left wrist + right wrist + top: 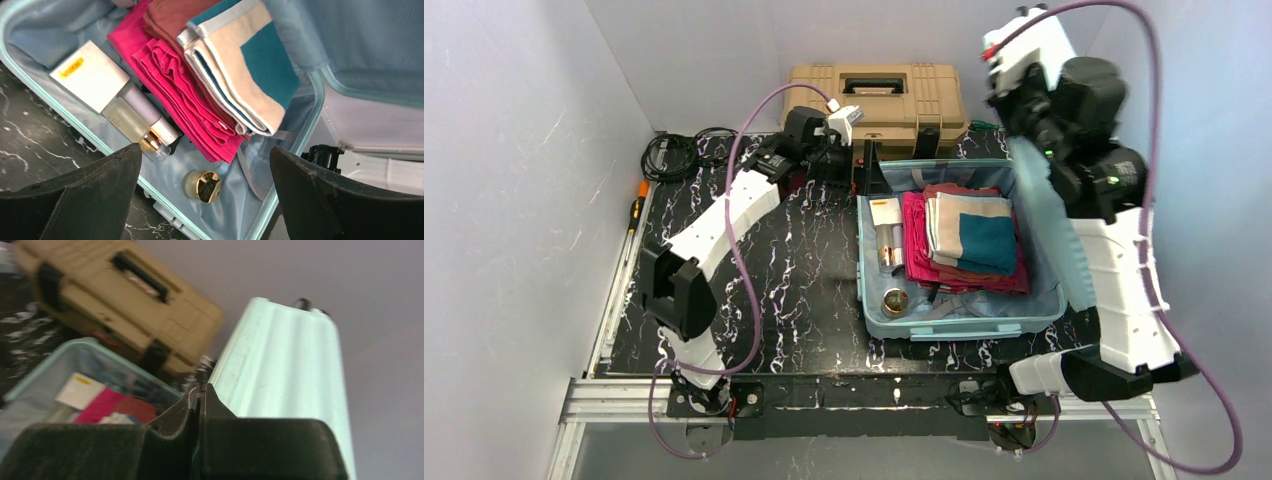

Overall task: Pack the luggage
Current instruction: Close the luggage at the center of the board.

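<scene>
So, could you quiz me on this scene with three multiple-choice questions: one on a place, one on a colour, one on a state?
1. Where is the tan toolbox relative to the suitcase?
A. Inside it
B. Beyond its far end
C. On its near side
2. What colour is the small jar's top?
A. Gold
B. Green
C. Black
3. How is the left pincer?
A. Shut on cloth
B. Shut on the jar
C. Wide open
Answers: 1 B, it shows behind the suitcase in the overhead view; 2 A, its top shines gold; 3 C, its jaws stand far apart, nothing between them.
</scene>
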Available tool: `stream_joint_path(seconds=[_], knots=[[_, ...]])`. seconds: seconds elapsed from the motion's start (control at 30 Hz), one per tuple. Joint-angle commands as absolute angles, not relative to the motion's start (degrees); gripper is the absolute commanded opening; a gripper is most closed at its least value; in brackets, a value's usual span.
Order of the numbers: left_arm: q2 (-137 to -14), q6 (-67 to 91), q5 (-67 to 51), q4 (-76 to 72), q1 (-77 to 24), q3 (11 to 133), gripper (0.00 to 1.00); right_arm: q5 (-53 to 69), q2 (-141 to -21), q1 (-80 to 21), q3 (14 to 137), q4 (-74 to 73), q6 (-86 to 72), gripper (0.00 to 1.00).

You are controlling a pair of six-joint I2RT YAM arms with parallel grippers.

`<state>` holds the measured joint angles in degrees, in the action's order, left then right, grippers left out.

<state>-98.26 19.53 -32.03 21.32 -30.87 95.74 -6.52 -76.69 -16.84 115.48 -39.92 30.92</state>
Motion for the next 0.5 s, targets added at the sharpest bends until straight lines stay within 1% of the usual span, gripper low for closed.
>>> stream_joint_path(seconds=[0.0, 0.03, 0.1, 0.2, 0.23, 0.3, 0.33, 0.37, 0.47], knots=[[-100.8, 26.33, -34.97, 17.47, -31.11, 96.46, 0.98, 3.8, -78.82, -24.96, 111.69, -35.57, 23.3, 0.01], [-100.78, 25.79, -34.6, 16.59, -31.11, 95.74, 0.97, 3.78, -79.08, -25.91, 111.21, -35.17, 23.03, 0.01], [-100.5, 25.41, -33.96, 14.63, -31.11, 94.23, 0.87, 4.24, -79.67, -27.32, 111.27, -34.88, 22.11, 0.01], [-100.98, 28.82, -35.72, 11.37, -30.86, 92.55, 0.58, 6.68, -80.98, -28.55, 112.15, -35.43, 20.36, 0.01], [-101.51, 30.29, -37.01, 10.33, -30.85, 92.32, 0.52, 7.4, -81.15, -28.76, 112.23, -35.54, 19.89, 0.01], [-102.99, 34.33, -40.21, 7.88, -30.85, 92.09, 0.42, 8.5, -81.3, -29.27, 111.94, -35.59, 19.36, 0.01], [-103.72, 36.59, -41.35, 6.31, -30.85, 92.0, 0.34, 8.85, -81.27, -29.41, 111.66, -35.52, 19.24, 0.01], [-104.4, 38.39, -42.15, 5.07, -30.85, 91.92, 0.29, 9.26, -81.17, -29.51, 111.36, -35.51, 19.05, 0.01], [-105.96, 40.63, -42.52, 3.72, -31.37, 92.39, 0.28, 9.79, -80.8, -29.71, 110.63, -35.2, 18.81, 0.01]])
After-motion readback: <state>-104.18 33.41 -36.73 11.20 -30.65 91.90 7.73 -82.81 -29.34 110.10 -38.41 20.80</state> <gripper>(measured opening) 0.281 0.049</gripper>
